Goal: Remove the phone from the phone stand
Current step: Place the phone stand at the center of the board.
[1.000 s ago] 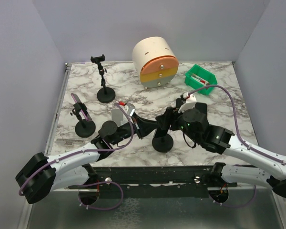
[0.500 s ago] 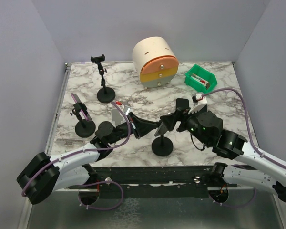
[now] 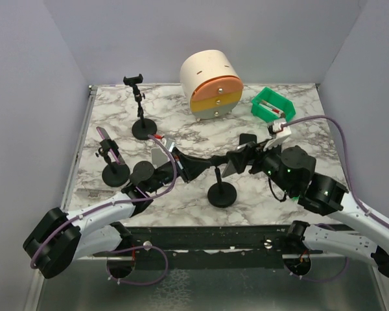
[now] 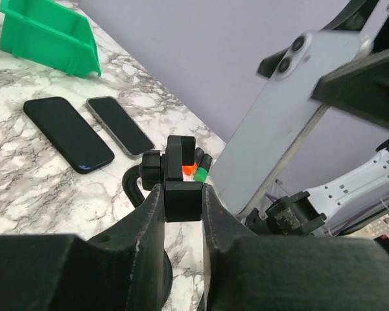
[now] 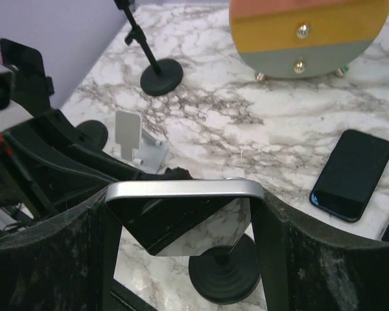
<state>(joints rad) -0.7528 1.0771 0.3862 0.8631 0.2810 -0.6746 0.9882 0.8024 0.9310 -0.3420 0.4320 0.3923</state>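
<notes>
Silver-edged glossy phone | black round-based phone stand | veined marble table

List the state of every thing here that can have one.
phone, clear of the stand, tilted, held by right gripper
phone stand, upright, empty, top gripped by left gripper
drawer unit, all three drawers shut
two spare phones, lying flat, screens dark

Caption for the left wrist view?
Left pincer grips the phone stand while right pincer holds the pale phone beside it.
</notes>
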